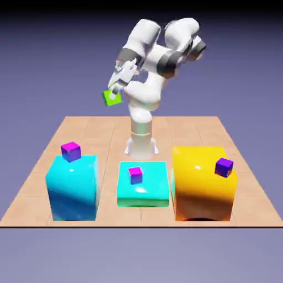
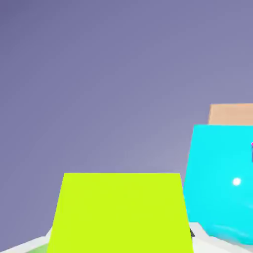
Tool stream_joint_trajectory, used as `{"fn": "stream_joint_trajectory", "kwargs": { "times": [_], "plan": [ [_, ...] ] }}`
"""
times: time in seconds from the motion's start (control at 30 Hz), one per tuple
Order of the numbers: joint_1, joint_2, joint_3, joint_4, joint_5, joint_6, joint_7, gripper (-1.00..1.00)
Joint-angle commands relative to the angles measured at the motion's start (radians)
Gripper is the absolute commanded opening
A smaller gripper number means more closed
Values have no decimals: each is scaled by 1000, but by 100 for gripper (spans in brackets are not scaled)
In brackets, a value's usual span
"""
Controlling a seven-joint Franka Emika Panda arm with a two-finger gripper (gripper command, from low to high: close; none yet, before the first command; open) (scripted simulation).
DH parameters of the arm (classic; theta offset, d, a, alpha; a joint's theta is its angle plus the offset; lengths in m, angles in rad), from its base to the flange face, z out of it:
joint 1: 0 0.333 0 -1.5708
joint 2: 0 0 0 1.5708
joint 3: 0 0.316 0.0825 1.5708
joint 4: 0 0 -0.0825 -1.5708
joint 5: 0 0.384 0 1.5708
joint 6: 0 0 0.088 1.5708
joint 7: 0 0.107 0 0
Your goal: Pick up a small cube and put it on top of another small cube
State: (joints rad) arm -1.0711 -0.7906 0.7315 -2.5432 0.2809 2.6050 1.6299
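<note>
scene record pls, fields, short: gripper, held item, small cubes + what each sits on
gripper: shut on green cube, raised high above the table
green cube: held in the air
magenta-top cube: on tall cyan block, exterior view's left
pink-and-purple cube: on low cyan block, middle
violet cube: on yellow block, exterior view's right

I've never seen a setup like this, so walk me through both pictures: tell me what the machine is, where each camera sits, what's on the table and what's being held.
It is a rendered white robot arm on a tiled table. The exterior view looks on from outside. The hand view rides on the gripper, which is shut on the small green cube, held high in the air; that cube fills the hand view's bottom. Three big blocks stand below: blue, teal, yellow. Each carries a tiny cube: magenta-topped, pink-and-purple, violet.
</note>
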Motion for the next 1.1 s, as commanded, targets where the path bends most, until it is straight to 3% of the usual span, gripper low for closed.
{"fn": "stream_joint_trajectory", "kwargs": {
  "times": [0.0,0.37,0.47,1.03,1.07],
  "plan": [
    [0,18,-21,-27,-31,43,-28,-100],
    [-5,213,-246,-322,-367,521,-339,-100],
    [16,201,-216,-348,-390,538,-351,-100],
    [-585,343,190,-226,-1066,776,253,-100],
    [-585,343,190,-226,-1066,776,253,100]
  ]
}}
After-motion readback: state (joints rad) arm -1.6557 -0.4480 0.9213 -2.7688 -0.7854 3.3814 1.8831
